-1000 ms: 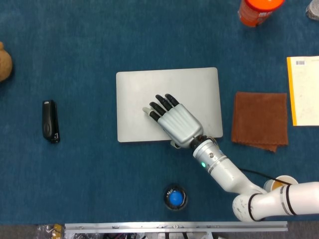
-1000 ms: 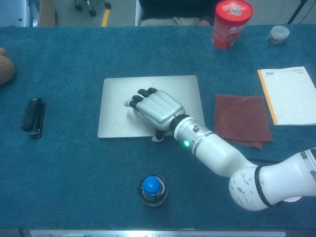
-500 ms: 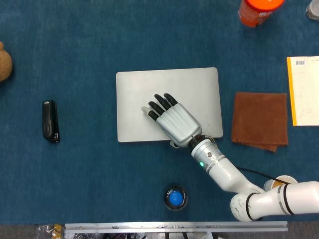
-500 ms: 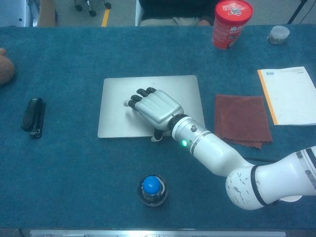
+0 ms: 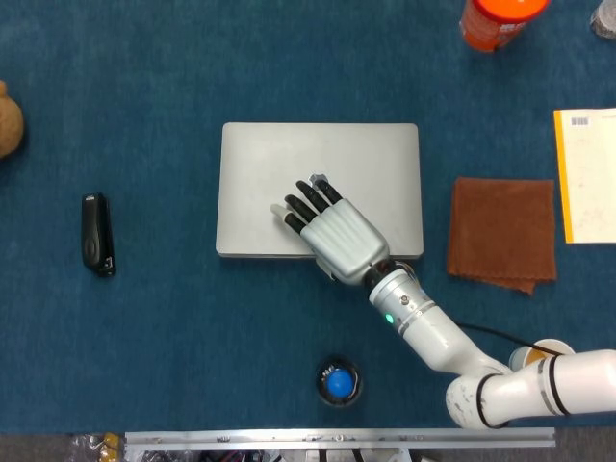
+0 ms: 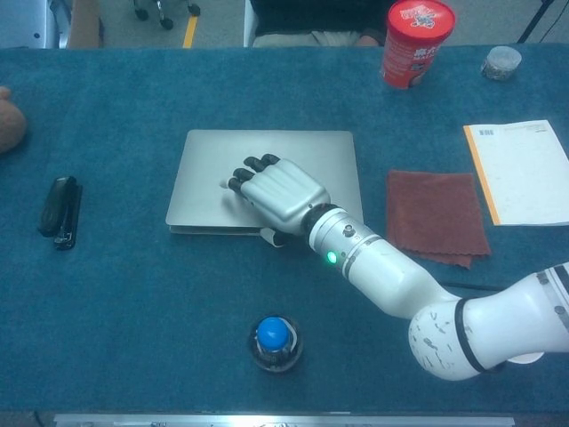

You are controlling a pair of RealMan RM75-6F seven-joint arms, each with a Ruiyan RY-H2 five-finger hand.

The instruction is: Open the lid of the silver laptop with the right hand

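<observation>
Since the earlier frames, the lid of the silver laptop is lifting: its front edge is rising off the base, and in the chest view a thin dark gap is showing along the front, where before the lid was lying flat. The right robot hand is staying almost in the same place, on the front right part of the lid. Its dark fingertips are lying on top of the lid and its thumb is reaching under the front edge, so the robot hand is pinching the lid edge between the thumb and the fingers. The left robot hand is not showing in either view.

The laptop is sitting near the middle of the blue surface, with its hinge side toward the far edge.

A black stapler is lying toward the left edge of the surface. A brown folded cloth is lying just to the right of the laptop, apart from it, and a yellow-edged paper pad is lying at the right edge. A red cylindrical container is standing near the far edge, to the right. A small round object with a blue top is sitting near the front edge. A brown rounded thing is partly showing at the left edge; I cannot tell what it is.
</observation>
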